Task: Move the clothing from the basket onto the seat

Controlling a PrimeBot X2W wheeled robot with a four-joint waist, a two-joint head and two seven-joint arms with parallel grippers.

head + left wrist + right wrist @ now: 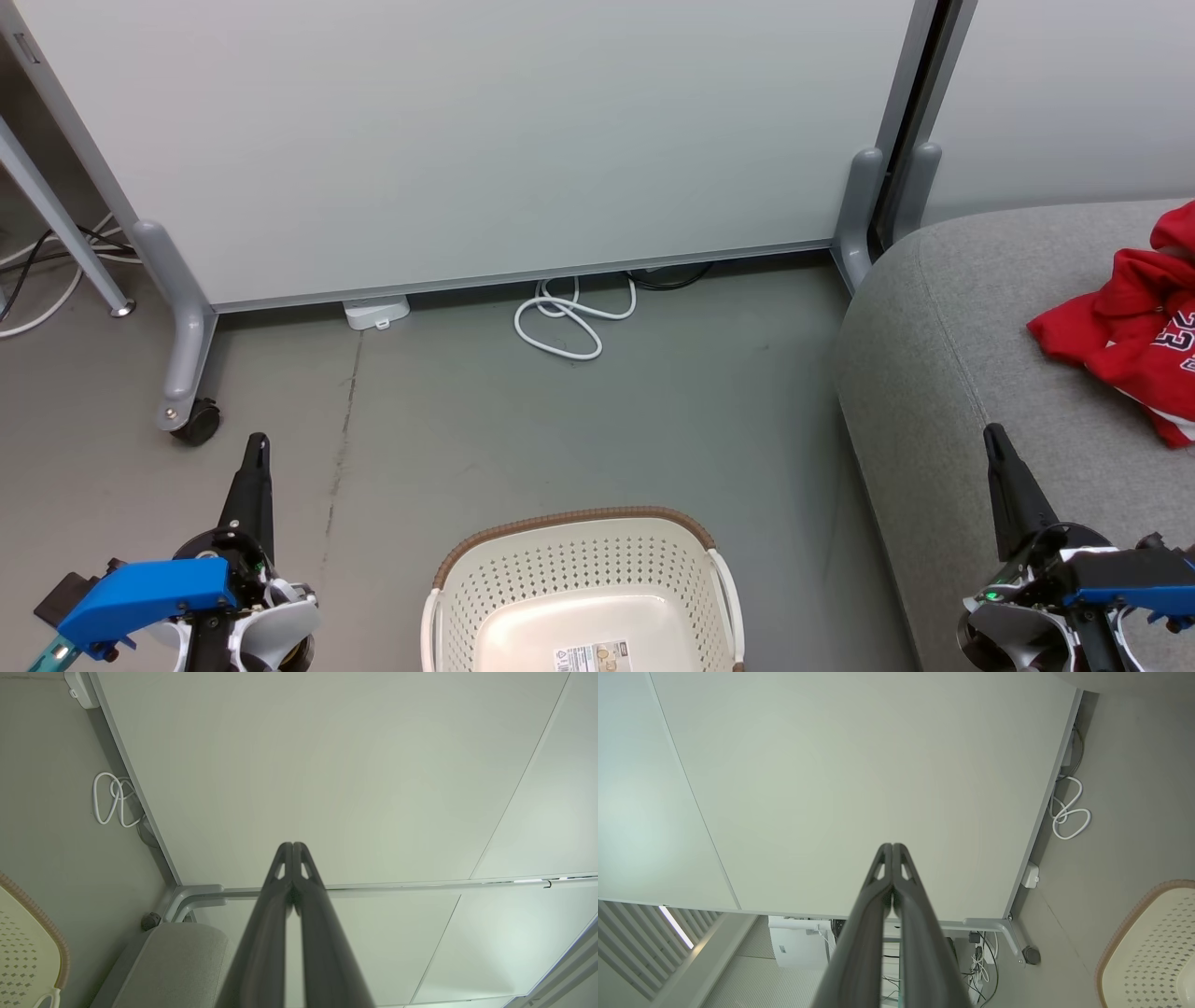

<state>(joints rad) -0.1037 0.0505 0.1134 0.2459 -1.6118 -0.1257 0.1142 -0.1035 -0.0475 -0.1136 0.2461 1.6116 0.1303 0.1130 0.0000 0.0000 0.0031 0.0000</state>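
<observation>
I find both pincers closed on nothing: left pincer point(257, 446) and right pincer point(993, 437). The clothing point(1134, 327) lies bunched on the seat point(934, 373); the basket point(579, 560) shows no garment on its visible bottom. Risk: its near end is cropped, so I could overlook a piece there.

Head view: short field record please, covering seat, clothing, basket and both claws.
seat: grey, at the right
clothing: red, crumpled on the seat
basket: on the floor, left of the seat, no clothing in the part shown
left claw: shut, holding nothing
right claw: shut, holding nothing
task state: not done, clothing still on the seat
</observation>
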